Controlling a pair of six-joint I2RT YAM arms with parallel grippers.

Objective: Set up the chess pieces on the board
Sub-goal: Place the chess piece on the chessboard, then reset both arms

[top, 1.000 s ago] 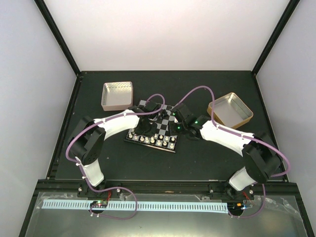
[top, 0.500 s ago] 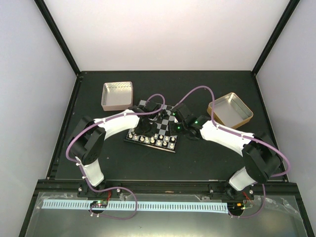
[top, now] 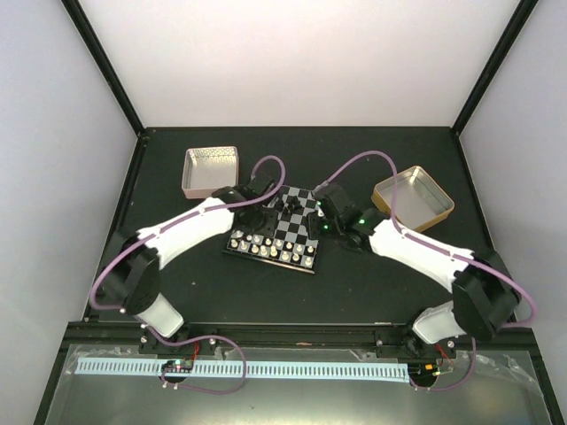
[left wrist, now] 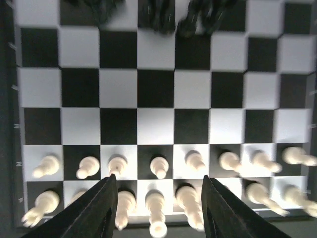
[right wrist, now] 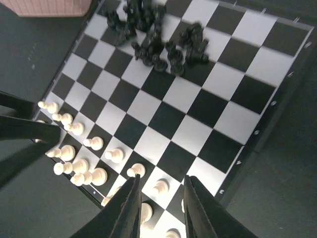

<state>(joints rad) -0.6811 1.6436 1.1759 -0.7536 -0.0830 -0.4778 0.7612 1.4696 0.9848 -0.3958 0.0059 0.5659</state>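
Fingers of my left gripper (left wrist: 158,181) stand well apart and grasp nothing. In its own camera they frame three or four cream-white chess pieces (left wrist: 158,166) of the back row, without touching any that I can see. My right gripper (right wrist: 162,181) is released too, though its gap is much narrower. One white pawn shows in that gap with space on both sides of it, so neither finger touches it. Both grippers hang over the board (top: 288,228), the left one over its left side and the right one over its right side. On the board, the white pieces fill two rows along the near edge, a full line of pawns in front and the taller pieces behind, partly hidden by my left fingers. The black pieces (right wrist: 158,44) sit at the far end, jumbled close together rather than one to a square. The middle rows between the two colours are bare squares. The board lies on the dark table (top: 372,283), with a pink tin (top: 211,171) just beyond its far left corner and a gold tin (top: 414,197) off to its right.
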